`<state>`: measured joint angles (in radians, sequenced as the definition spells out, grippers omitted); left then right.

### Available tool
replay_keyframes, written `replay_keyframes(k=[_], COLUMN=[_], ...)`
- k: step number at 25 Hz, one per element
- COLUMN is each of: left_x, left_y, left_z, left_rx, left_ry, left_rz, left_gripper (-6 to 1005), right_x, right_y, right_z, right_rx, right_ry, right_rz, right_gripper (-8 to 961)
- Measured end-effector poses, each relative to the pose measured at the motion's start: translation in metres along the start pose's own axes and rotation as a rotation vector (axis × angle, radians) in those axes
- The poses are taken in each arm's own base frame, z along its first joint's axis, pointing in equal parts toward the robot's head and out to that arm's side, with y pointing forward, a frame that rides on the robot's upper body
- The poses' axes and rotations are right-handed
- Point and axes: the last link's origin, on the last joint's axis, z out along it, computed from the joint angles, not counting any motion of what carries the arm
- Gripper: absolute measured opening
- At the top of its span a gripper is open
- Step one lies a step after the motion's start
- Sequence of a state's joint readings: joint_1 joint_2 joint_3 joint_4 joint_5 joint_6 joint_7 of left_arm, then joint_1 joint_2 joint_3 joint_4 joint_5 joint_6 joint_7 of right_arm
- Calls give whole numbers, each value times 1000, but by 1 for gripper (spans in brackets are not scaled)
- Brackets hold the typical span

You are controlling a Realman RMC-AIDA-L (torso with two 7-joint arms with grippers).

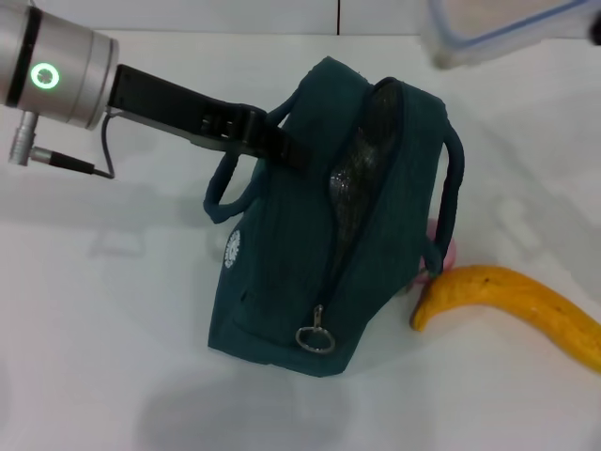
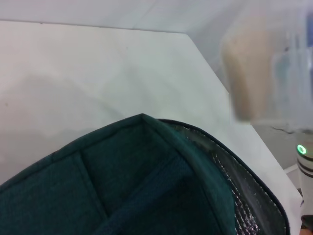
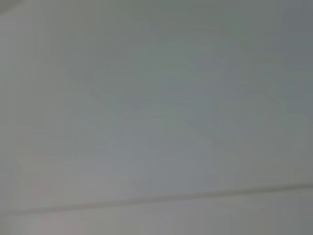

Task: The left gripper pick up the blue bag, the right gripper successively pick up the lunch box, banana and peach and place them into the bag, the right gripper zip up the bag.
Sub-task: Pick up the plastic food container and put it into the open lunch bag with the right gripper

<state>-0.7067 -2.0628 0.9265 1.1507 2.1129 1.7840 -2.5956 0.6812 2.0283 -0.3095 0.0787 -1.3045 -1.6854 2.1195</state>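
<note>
The blue bag [image 1: 282, 282] stands on the white table, its zipper open and silvery lining [image 1: 352, 178] showing. My left gripper [image 1: 277, 143] comes in from the left and is shut on the bag's left side, beside the opening. In the left wrist view the bag [image 2: 122, 181] fills the lower part. The lunch box [image 1: 498, 28] hangs blurred in the air past the bag's far right; it also shows as the lunch box [image 2: 264, 68]. The right gripper [image 1: 595, 33], only a dark sliver at the frame edge, holds it. The banana [image 1: 516, 301] lies right of the bag. A pink bit of the peach [image 1: 449, 252] peeks out behind the bag.
The metal ring pull [image 1: 315, 336] hangs at the zipper's near end. The table [image 1: 103, 310] is bare to the left of the bag. My silver right arm with a green light [image 2: 301, 149] shows beyond the table edge. The right wrist view shows only a pale blank surface.
</note>
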Motion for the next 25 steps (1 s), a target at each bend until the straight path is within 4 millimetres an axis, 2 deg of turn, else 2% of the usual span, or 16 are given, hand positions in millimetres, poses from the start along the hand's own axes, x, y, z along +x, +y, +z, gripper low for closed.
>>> replay_keyframes(k=[4,7,11,16,18,21,25], left_x=[2,2,0,-1,-1,0,1], left_y=[1,0,-1,-4,-4,-3,-1], left_z=[2,2,1,-1,-2,0,1], left_rx=[-1,3,5,12,13,11,6], left_ry=[2,6,8,11,11,10,7], left_rz=[2,1,-1,-9,-9,-6,0], left_gripper=[56,56,56,56,56,56,56], right_x=[10,16,17,9,8,14,32], right_y=[-13,-25,-32,-30,-30,-32,-38], right_z=[8,4,-15,-42,-45,-38,-14], right_rx=[88,163,223,270,275,281,280], right_ry=[78,113,126,121,127,189,363], right_rz=[-28,-67,-123,-171,-182,-203,-290], right_gripper=[98,99,99,99,99,99,99])
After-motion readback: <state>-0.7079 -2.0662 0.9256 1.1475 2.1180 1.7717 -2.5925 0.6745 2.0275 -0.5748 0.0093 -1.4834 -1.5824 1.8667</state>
